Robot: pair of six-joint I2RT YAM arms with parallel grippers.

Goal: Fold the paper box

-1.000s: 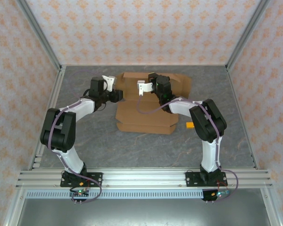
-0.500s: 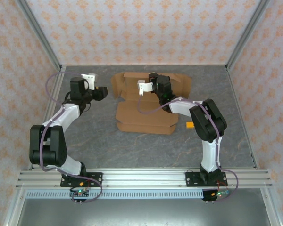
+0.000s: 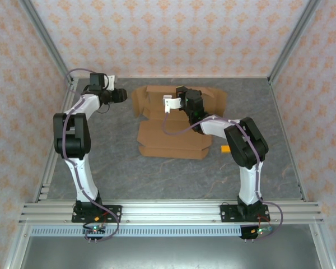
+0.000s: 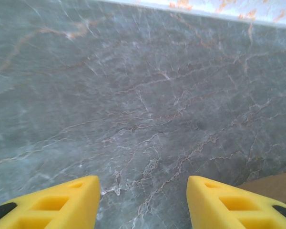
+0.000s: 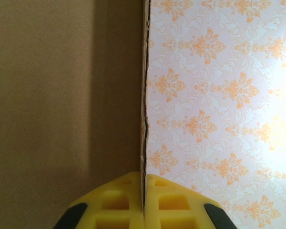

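The paper box (image 3: 171,131) lies partly folded at the table's (image 3: 157,174) far centre. The right gripper (image 5: 144,183) is clamped on an upright panel edge. The left gripper (image 4: 143,200) hovers near the box's left side, fingers apart, holding nothing.

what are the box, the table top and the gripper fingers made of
The paper box looks like plain brown cardboard, matte, with a thin raw edge in the right wrist view. The table is grey with pale marble-like veins: stone or a printed laminate, unclear. The fingers are matte yellow with moulded pockets, likely plastic or rubber.
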